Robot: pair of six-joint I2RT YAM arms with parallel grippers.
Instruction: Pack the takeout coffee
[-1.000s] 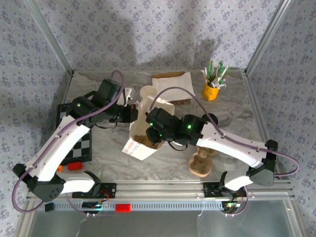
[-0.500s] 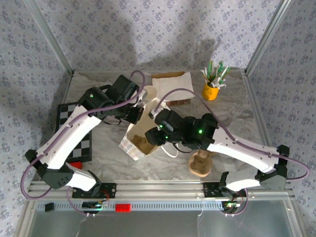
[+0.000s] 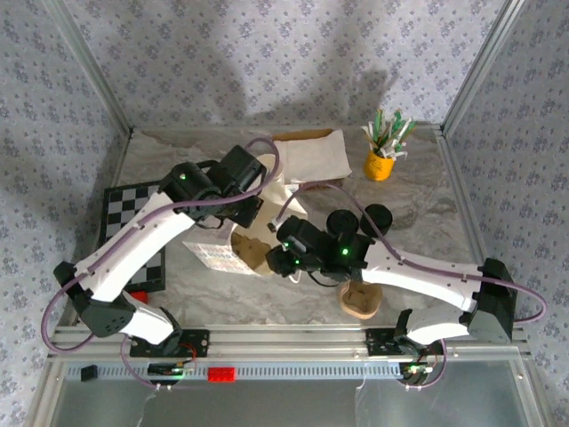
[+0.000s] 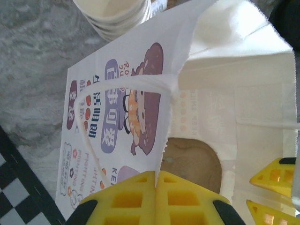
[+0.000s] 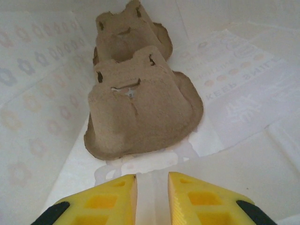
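The takeout coffee cup [image 4: 114, 13] stands just past the bag in the left wrist view, where its white rolled rim shows at the top edge. A white paper bag [image 3: 213, 256] with cartoon print [image 4: 126, 103] lies tipped, and a brown pulp cup carrier [image 5: 140, 108] sits inside it. My left gripper [image 4: 157, 180] is shut on the bag's torn mouth edge. My right gripper [image 5: 152, 180] reaches into the bag mouth. Its jaws stand a narrow gap apart with the bag's white handle strip between them, and I cannot tell whether they press on it.
A second pulp carrier [image 3: 360, 298] lies near the right arm's base, with a black lid [image 3: 378, 216] behind that arm. A yellow cup of sticks [image 3: 382, 160] and white napkins [image 3: 311, 151] sit at the back. A checkerboard [image 3: 133, 209] lies at the left.
The bag has tipped from upright towards the lower left, so its printed side faces up. My left gripper turned with the bag edge. The right gripper opened a little.
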